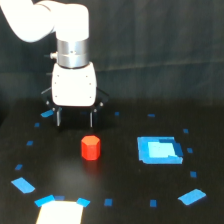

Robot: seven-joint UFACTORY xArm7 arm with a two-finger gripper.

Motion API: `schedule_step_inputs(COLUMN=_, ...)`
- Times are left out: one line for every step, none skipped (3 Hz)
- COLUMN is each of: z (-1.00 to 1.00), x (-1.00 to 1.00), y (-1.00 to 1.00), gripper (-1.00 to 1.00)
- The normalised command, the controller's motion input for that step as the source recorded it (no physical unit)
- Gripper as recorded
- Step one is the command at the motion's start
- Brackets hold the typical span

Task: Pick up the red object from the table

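The red object (91, 147) is a short red-orange hexagonal block standing on the black table (120, 175), left of centre. My gripper (74, 119) hangs from the white arm body, above and behind the block toward the exterior view's left. Its two thin dark fingers (58, 118) point down and stand apart, open, with nothing between them. The fingertips are clear of the block and do not touch it.
A flat blue rectangle (159, 150) lies to the exterior view's right of the block. Small blue tape marks (23, 185) dot the surface in a ring. A pale patch (59, 212) sits at the front edge on the left.
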Motion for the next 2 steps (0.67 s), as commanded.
schedule_step_inputs(z=-0.34, x=0.57, y=-1.00, gripper=0.49)
schedule_step_inputs(z=-0.45, x=0.00, y=-0.88, gripper=0.32)
